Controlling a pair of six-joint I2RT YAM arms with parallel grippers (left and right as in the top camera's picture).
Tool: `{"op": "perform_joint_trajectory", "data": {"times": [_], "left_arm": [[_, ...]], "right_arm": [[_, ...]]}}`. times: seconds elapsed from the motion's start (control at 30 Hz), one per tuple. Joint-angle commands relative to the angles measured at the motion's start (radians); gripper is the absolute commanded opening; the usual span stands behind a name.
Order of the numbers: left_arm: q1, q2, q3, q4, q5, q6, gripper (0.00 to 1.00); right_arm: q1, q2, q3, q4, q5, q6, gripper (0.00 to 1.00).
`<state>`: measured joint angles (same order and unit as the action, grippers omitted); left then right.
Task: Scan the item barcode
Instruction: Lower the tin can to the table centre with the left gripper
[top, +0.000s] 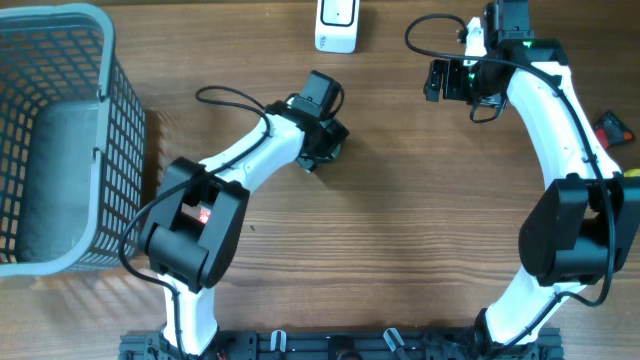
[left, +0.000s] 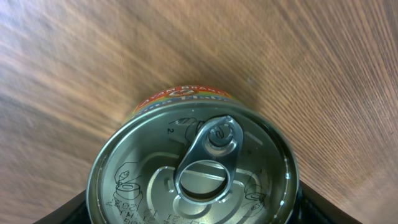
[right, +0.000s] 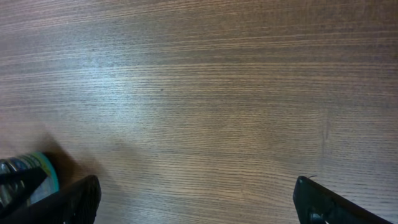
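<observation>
The item is a round metal can (left: 193, 168) with a pull-ring lid and an orange label edge. It fills the lower middle of the left wrist view, with my left gripper (left: 193, 218) shut on its sides. In the overhead view my left gripper (top: 322, 130) sits at the table's centre and covers the can. No barcode shows in any view. The can's teal-labelled side (right: 28, 177) shows at the lower left of the right wrist view. My right gripper (right: 199, 208) is open over bare wood with nothing between its fingers. It hangs at the back right (top: 442, 80) of the table.
A white scanner-like device (top: 338, 25) stands at the back edge, between the two grippers. A grey mesh basket (top: 105, 80) fills the left side of the table. A small red and black object (top: 612, 130) lies at the right edge.
</observation>
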<state>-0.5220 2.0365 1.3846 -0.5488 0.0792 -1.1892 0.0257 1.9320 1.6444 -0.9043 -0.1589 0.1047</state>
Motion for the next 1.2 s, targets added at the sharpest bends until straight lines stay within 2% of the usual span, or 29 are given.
{"op": "perform_joint_trajectory", "data": {"times": [0.0,0.07,0.13,0.3,0.4,0.53,0.73,0.9,1.07,1.17], "left_arm": [[-0.026,0.015,-0.011,-0.021,-0.052,-0.109,0.67],[-0.036,0.015,-0.011,-0.042,-0.079,-0.111,0.64],[-0.048,0.015,-0.012,-0.055,-0.095,-0.144,0.66],[-0.066,0.015,-0.013,-0.049,-0.100,-0.187,0.86],[-0.066,0.015,-0.013,-0.050,-0.116,-0.172,0.94],[-0.066,0.015,-0.013,-0.050,-0.127,-0.119,1.00],[-0.065,0.015,-0.013,-0.049,-0.146,-0.065,1.00],[-0.065,-0.003,-0.011,-0.038,-0.204,0.093,1.00],[-0.065,-0.085,-0.011,-0.038,-0.258,0.201,1.00],[-0.066,-0.195,-0.011,-0.048,-0.319,0.352,1.00]], "right_arm": [[-0.001,0.013,0.003,-0.003,0.003,0.011,1.00],[-0.001,0.013,0.003,-0.005,0.003,0.017,1.00],[-0.001,0.013,0.003,-0.006,0.002,0.030,1.00],[-0.001,0.013,0.003,-0.010,0.002,0.029,1.00],[-0.001,0.013,0.003,-0.014,0.003,0.028,1.00],[-0.001,0.013,0.003,-0.014,0.003,0.026,1.00],[-0.001,0.013,0.003,-0.012,0.003,0.026,1.00],[-0.001,0.013,0.003,-0.013,0.004,-0.002,1.00],[-0.001,0.013,0.003,-0.013,0.003,-0.023,1.00],[-0.001,0.013,0.003,-0.014,0.003,-0.026,1.00]]}}
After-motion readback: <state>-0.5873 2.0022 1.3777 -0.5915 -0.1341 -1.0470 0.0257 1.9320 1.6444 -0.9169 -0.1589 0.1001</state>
